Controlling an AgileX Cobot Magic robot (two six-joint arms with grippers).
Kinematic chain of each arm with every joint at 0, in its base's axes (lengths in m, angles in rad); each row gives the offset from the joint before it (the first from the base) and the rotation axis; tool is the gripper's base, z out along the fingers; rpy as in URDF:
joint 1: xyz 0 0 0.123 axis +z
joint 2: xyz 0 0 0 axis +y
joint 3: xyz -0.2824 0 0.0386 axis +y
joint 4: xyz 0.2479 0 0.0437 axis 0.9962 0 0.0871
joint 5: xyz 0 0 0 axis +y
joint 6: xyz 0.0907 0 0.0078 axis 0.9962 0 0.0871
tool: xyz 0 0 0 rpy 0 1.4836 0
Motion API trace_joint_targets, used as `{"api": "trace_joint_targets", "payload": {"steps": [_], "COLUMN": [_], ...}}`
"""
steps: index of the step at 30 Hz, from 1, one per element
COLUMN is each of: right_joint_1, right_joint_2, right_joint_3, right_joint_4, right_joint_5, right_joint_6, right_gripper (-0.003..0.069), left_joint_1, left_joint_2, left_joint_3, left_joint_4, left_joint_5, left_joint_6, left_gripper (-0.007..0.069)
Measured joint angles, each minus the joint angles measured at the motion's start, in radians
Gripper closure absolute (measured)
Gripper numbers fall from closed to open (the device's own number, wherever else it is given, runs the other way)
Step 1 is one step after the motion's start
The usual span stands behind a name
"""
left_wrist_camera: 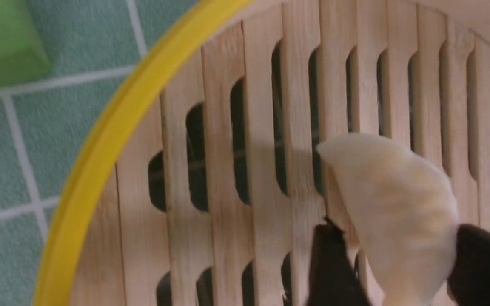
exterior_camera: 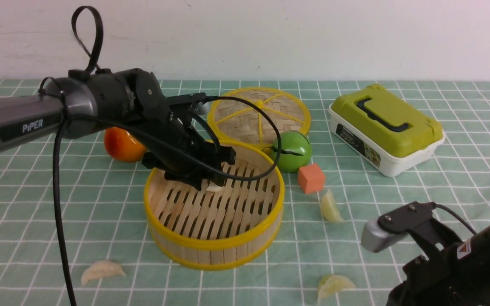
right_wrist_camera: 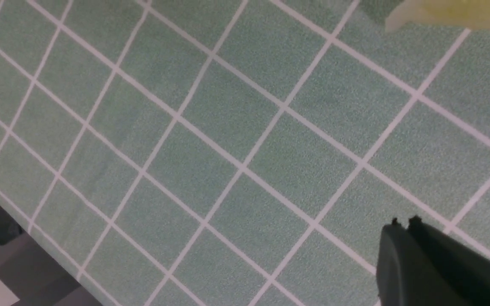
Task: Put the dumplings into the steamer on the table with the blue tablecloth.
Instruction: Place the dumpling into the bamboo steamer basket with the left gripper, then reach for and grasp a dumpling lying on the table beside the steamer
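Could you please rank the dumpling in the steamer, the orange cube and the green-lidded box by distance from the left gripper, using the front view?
1. Dumpling, between the fingers of the left gripper, inside the steamer.
2. Orange cube, right of the steamer.
3. Green-lidded box, far right.

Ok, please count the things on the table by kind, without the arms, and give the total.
Dumplings: 4
Steamer: 1
Woven lid: 1
Toy fruits: 2
Orange cube: 1
Green cube: 1
Green-lidded box: 1
Total: 11
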Motion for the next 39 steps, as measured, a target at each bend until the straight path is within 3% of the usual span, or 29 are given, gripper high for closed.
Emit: {"api": "trace_joint_targets", "payload": {"steps": [4,9,15,18,20,21,25,28,32,39], "right_joint_1": [0.000,0.000,0.000,0.000,0.000,0.000,0.000,0.000,0.000,0.000], "right_joint_2": [0.000,0.000,0.003,0.043,0.055,0.102,0.240,0.336,0.511,0.647], "right_joint_3": [0.000,-0.015,-0.174,-0.283,-0.306,-0.349,-0.436,-0.485,-0.560,-0.651], "right_joint_4": [0.001,0.004,-0.056,-0.133,-0.153,-0.191,-0.273,-0.308,-0.340,-0.399], "right_joint_5": [0.017,0.068,0.042,-0.015,-0.017,-0.022,-0.028,-0.054,-0.131,-0.164], "right_joint_6": [0.006,0.012,0.111,0.191,0.205,0.231,0.308,0.338,0.349,0.394], "right_gripper": [0.0636,0.0626,0.0546,0.0436,0.0415,0.0354,0.0267,0.0254,0.0264,0.0321], "left_joint_1": [0.000,0.000,0.000,0.000,0.000,0.000,0.000,0.000,0.000,0.000], "left_joint_2": [-0.043,-0.200,-0.571,-0.764,-0.821,-0.915,-1.170,-1.331,-1.575,-1.753], "left_joint_3": [0.000,0.001,0.000,0.075,0.110,0.193,0.439,0.597,0.906,1.163], "left_joint_4": [0.016,0.031,0.032,0.017,0.017,0.017,0.043,0.082,0.203,0.266], "left_joint_5": [0.014,0.047,0.221,0.332,0.340,0.339,0.264,0.183,0.015,-0.010], "left_joint_6": [-0.015,-0.031,-0.034,-0.008,-0.001,0.008,0.015,0.017,-0.008,-0.105], "left_gripper": [0.0173,0.0224,0.0468,0.0594,0.0615,0.0638,0.0638,0.0638,0.0638,0.0638]}}
